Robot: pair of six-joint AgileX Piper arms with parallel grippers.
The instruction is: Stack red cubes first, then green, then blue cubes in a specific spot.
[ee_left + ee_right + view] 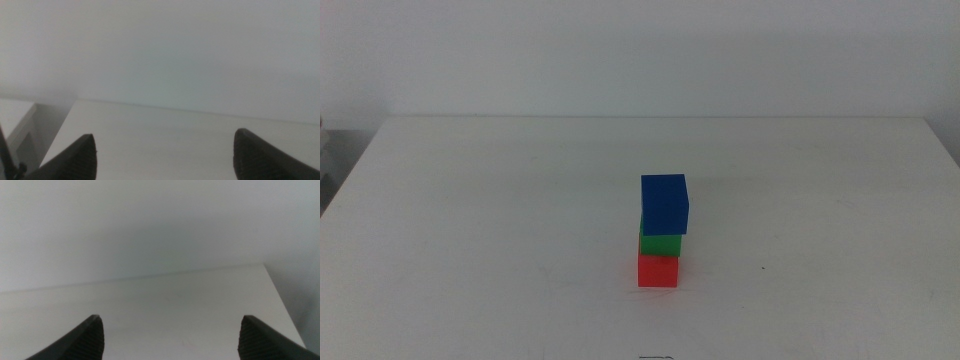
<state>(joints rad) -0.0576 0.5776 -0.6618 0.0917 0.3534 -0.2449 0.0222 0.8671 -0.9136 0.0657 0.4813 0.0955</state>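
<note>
Stack looks complete mid-table (470,200): red cube (658,270) on the table, green cube (660,243) on it, blue cube (664,203) on top, skewed; left tool (165,157) and right tool (170,340) spread, empty, clear — keep them away.

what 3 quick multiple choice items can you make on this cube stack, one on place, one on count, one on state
1. Which cube is on top?
A red cube
B green cube
C blue cube

2. How many cubes are stacked?
A two
B three
C four

3. How are both grippers?
A open, holding nothing
B shut on a cube
C one open, one shut

Answers: 1 C, the blue cube tops the green cube and the red cube. 2 B, three show. 3 A, left gripper and right gripper have jaws wide apart over the table.
</note>
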